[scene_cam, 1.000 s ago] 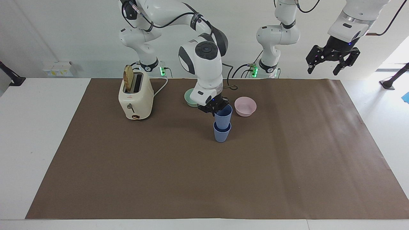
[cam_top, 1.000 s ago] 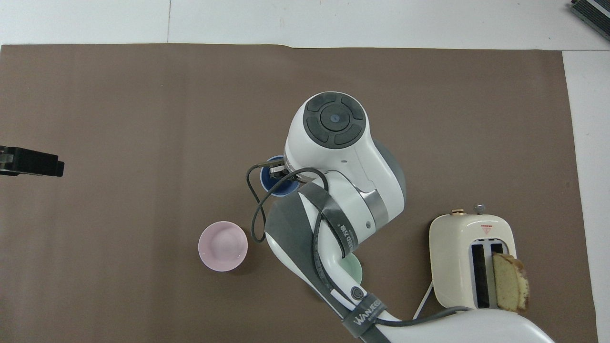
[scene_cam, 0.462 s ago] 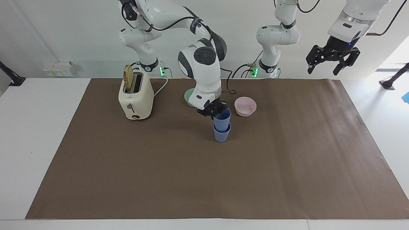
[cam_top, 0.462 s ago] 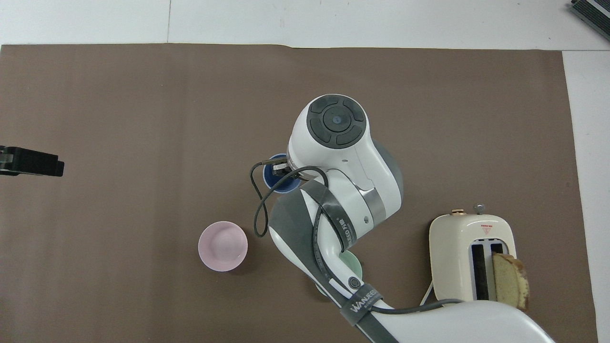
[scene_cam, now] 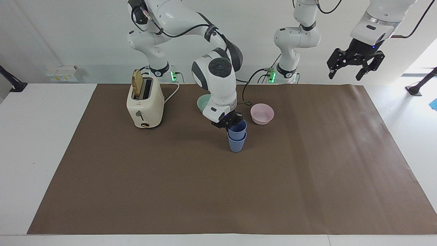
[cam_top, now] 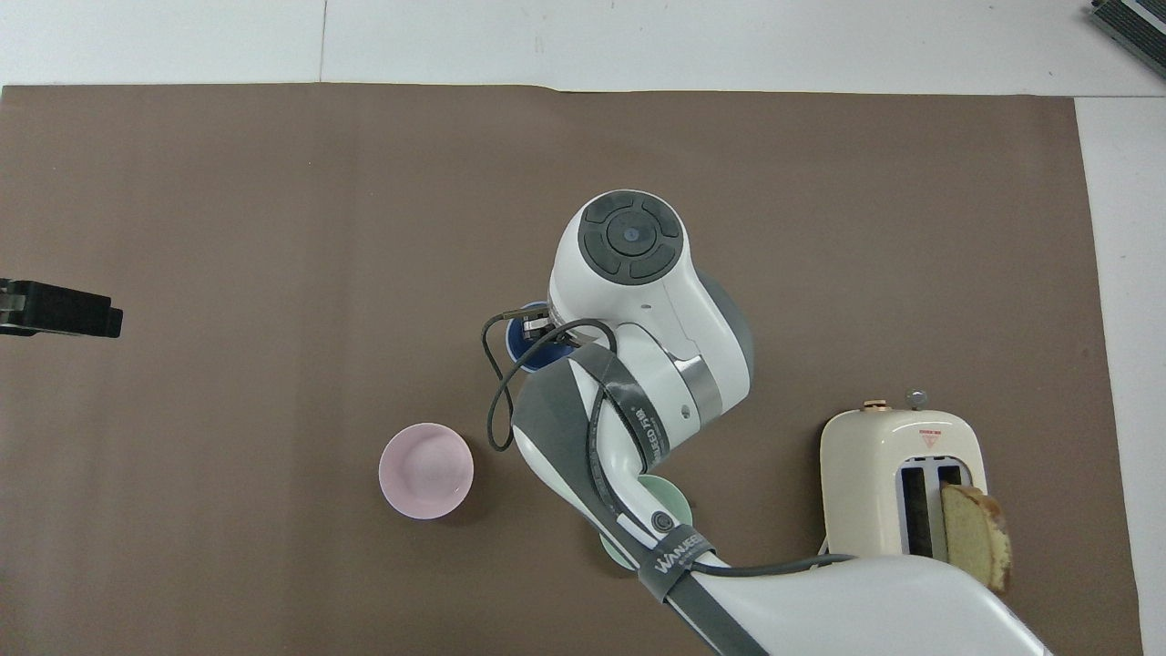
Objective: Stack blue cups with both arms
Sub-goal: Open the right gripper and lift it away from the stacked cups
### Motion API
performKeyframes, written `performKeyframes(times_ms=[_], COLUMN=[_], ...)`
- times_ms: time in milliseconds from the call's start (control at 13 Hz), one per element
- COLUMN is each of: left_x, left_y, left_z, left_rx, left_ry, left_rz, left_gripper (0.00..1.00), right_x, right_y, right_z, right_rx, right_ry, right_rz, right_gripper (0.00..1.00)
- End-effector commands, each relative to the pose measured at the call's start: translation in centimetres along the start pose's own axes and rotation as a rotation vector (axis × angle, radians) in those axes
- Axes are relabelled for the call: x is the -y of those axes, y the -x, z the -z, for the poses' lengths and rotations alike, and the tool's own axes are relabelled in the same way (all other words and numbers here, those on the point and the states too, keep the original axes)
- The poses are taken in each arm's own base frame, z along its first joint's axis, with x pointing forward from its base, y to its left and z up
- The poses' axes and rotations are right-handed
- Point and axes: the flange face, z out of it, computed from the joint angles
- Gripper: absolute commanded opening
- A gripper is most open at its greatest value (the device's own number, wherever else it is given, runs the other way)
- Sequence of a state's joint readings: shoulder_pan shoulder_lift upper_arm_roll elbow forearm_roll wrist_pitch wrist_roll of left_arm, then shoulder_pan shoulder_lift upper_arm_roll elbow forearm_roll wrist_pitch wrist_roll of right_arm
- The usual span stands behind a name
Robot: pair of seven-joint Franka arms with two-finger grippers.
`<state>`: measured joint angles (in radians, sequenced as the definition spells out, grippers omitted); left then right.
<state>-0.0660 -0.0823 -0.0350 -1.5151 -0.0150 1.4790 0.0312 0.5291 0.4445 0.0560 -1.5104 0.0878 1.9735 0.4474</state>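
Two matte, tapered blue cups sit nested on the brown paper mat: the upper cup (scene_cam: 237,126) is seated in the lower cup (scene_cam: 237,144), directly under the right gripper (scene_cam: 228,122). That gripper's black fingers pinch the upper cup's rim on the side toward the glossy green bowl (scene_cam: 204,103). The left gripper (scene_cam: 355,65) waits high over the mat's edge, well apart from the cups, jaws spread wide and empty.

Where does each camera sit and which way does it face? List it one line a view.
Facing view: high across the table, facing the robots; both grippers show, right gripper at the nested blue cups, left gripper raised.
Overhead view: high above the robots' end, looking steeply down; right arm's wrist covers the cups.
Shared: toaster, pink bowl, green bowl.
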Motion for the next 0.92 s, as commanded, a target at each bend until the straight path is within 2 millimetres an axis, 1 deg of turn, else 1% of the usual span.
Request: performKeyframes(times_ms=[0, 308, 462, 538, 615, 692, 846], left_x=[0.2, 0.2, 0.2, 0.2, 0.2, 0.2, 0.2], left_y=[0.7, 0.7, 0.7, 0.7, 0.7, 0.7, 0.7], left_z=[0.3, 0.3, 0.3, 0.3, 0.3, 0.3, 0.3], left_rx=[0.003, 0.003, 0.003, 0.003, 0.003, 0.003, 0.003], left_ry=[0.008, 0.008, 0.008, 0.008, 0.008, 0.008, 0.008], left_rz=[0.007, 0.007, 0.007, 0.007, 0.007, 0.007, 0.007], left_gripper=[1.00, 1.00, 1.00, 1.00, 1.00, 1.00, 1.00], right_x=[-0.3, -0.5, -0.3, -0.8, -1.8, -3.2, -7.1], right_y=[0.1, 0.0, 0.1, 0.1, -0.1, -0.3, -0.3], right_z=[0.1, 0.3, 0.8, 1.4, 3.4, 5.9, 11.1], right_rx=[-0.012, -0.011, -0.010, -0.009, -0.015, -0.026, -0.053], right_ry=[-0.007, -0.006, 0.000, 0.006, 0.007, 0.006, 0.006], right_rz=[-0.009, -0.014, -0.013, -0.017, -0.027, -0.042, -0.087], right_gripper=[1.00, 1.00, 1.00, 1.00, 1.00, 1.00, 1.00])
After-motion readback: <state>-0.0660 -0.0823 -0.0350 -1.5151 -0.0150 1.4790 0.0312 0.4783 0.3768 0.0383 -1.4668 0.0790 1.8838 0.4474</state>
